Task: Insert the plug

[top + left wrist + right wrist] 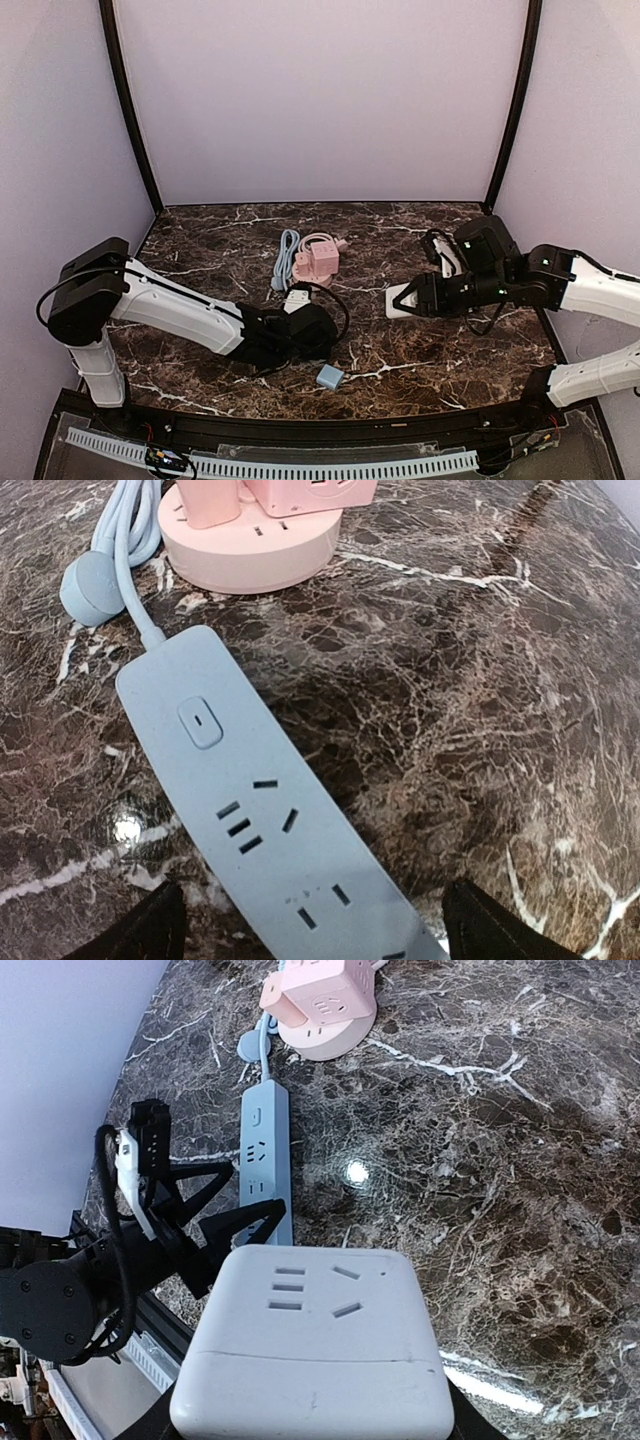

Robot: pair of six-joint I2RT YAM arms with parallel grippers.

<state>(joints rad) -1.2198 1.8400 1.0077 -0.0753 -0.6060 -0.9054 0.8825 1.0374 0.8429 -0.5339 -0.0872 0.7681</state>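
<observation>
White adaptor plug (310, 1340) fills the near edge of the right wrist view, clamped in the right gripper (412, 298), whose fingers close on its sides. It is a rounded, matte cube with a seam around its middle, and the face turned up shows one set of socket slots. Its prongs are not visible, so I cannot tell which way they point. In the overhead view it sits right of centre, apparently off the marble table (450, 370), and well apart from the blue power strip (260, 810). That strip lies flat at the middle, running from near to far, with a rocker switch (200, 722) at its far end and empty socket slots nearer. The left gripper (318, 885) is spread wide, one finger either side of the strip's near part with a little marble showing on each side. Beyond are a pink socket cube (325, 1000) and the strip's bundled cord (287, 258). By my reading the pick-up is done. The carry leftward, lining up over a free socket and pressing home are all left.
</observation>
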